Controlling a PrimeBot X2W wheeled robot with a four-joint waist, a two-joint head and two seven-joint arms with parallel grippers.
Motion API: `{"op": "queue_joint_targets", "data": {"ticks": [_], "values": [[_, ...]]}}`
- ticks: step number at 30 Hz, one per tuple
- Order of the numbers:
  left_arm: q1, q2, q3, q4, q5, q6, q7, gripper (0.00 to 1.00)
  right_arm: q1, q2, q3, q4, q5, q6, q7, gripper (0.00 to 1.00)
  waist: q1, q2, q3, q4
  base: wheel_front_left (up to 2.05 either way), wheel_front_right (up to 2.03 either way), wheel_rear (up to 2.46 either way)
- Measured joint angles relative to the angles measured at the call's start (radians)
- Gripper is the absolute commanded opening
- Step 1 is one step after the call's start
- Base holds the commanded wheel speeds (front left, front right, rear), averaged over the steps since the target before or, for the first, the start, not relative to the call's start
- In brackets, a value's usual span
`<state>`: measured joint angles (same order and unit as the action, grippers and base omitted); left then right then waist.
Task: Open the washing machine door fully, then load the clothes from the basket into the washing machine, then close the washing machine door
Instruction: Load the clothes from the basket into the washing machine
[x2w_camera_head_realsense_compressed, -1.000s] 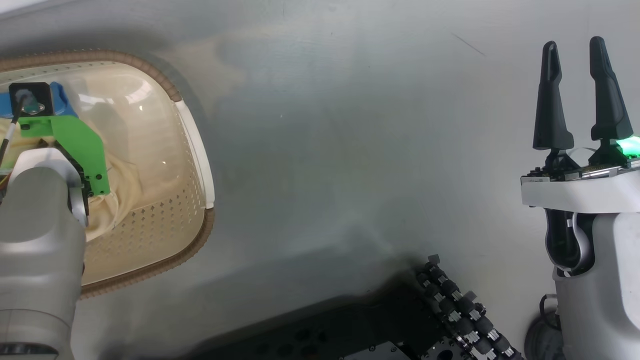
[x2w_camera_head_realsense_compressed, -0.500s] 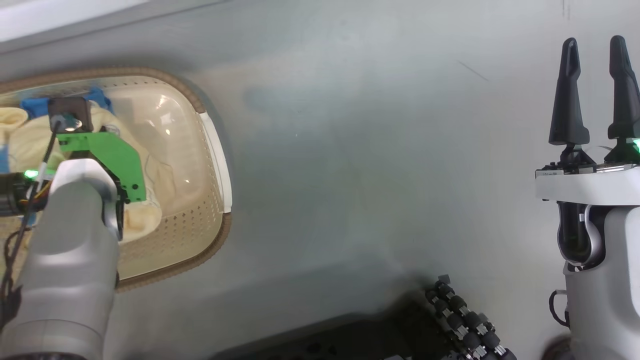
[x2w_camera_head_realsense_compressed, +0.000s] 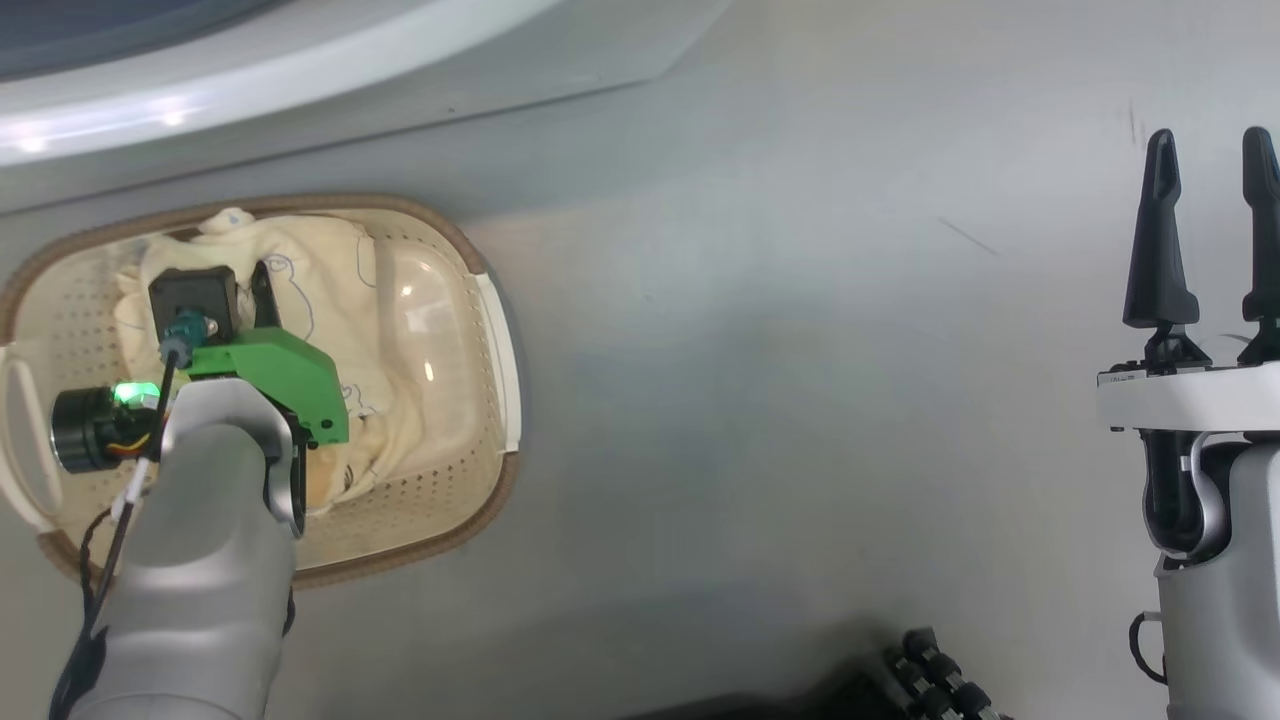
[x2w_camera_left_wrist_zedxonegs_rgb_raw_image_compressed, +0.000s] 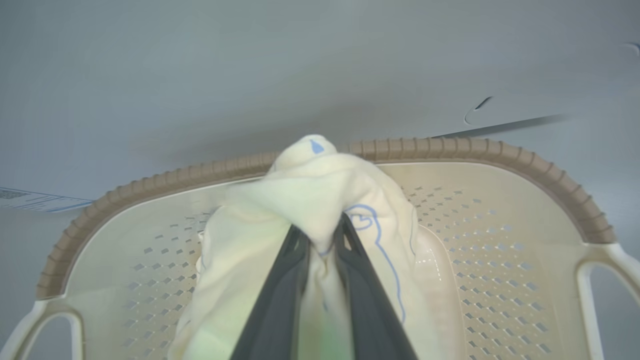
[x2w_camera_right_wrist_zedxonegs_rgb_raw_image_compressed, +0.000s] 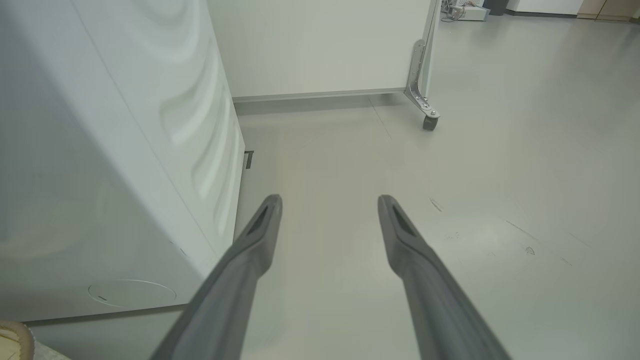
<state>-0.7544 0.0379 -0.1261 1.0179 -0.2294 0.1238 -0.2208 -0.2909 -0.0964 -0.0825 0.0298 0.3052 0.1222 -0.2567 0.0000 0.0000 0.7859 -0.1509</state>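
Nearest the lens in the left wrist view, the left gripper (x2w_camera_left_wrist_zedxonegs_rgb_raw_image_compressed: 322, 230) has its two dark fingers pressed together on a fold of the clothes (x2w_camera_left_wrist_zedxonegs_rgb_raw_image_compressed: 310, 185), a cream garment with blue line drawings. The pinched fold bunches into a peak pointing toward the top of the frame, and the rest of the cloth trails down along the fingers toward the bottom edge. Its lower part lies inside the basket (x2w_camera_left_wrist_zedxonegs_rgb_raw_image_compressed: 450, 147), whose brown rim curves behind the peak. In the head view the basket sits at the left of the frame on the grey floor (x2w_camera_head_realsense_compressed: 800, 350), mouth facing up. Its long axis runs left to right, with a white handle (x2w_camera_head_realsense_compressed: 503, 360) at the right end. At the far right of that frame the right gripper (x2w_camera_head_realsense_compressed: 1210, 150) stands spread and empty, fingers pointing up the frame. Farthest off, the washing machine (x2w_camera_head_realsense_compressed: 250, 70) shows as a white curved edge along the upper left. Loading seems barely begun: a garment is gripped but not yet carried over. Whether the door is fully open cannot be told, and closing it remains.
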Motion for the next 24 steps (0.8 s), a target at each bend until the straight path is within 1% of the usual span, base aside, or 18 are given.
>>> {"op": "queue_joint_targets", "data": {"ticks": [4, 15, 17, 21, 24], "values": [[0.028, -0.005, 0.0, -0.011, -0.011, -0.001, -0.027, 0.0, 0.016, 0.001, -0.001, 0.007, -0.001, 0.0, 0.0, 1.0, 0.0, 0.0, -0.04, 0.014, 0.0, 0.0, 0.0], [0.118, -0.016, -0.019, -0.106, -0.034, -0.016, -0.031, 0.0, 0.096, 0.0, 0.049, 0.044, -0.019, 0.0, 0.0, 1.0, 0.0, 0.0, -0.193, 0.069, 0.0, 0.0, 0.0], [0.135, -0.016, -0.028, -0.134, -0.034, -0.016, -0.031, 0.0, 0.105, -0.001, 0.056, 0.049, -0.021, 0.0, 0.0, 1.0, -0.0001, 0.0, -0.221, 0.079, 0.0, 0.0, 0.0], [0.168, -0.016, -0.037, -0.243, -0.034, -0.017, -0.031, 0.0, 0.128, -0.001, 0.073, 0.058, -0.026, 0.0, 0.0, 1.0, -0.0001, 0.0, -0.278, 0.1, 0.0, 0.0, 0.0], [0.197, -0.016, -0.046, -0.312, -0.045, -0.028, -0.031, 0.0, 0.148, -0.001, 0.09, 0.067, -0.03, 0.0, 0.0, 1.0, -0.0001, 0.0, -0.321, 0.115, 0.0, 0.0, 0.0]]}}
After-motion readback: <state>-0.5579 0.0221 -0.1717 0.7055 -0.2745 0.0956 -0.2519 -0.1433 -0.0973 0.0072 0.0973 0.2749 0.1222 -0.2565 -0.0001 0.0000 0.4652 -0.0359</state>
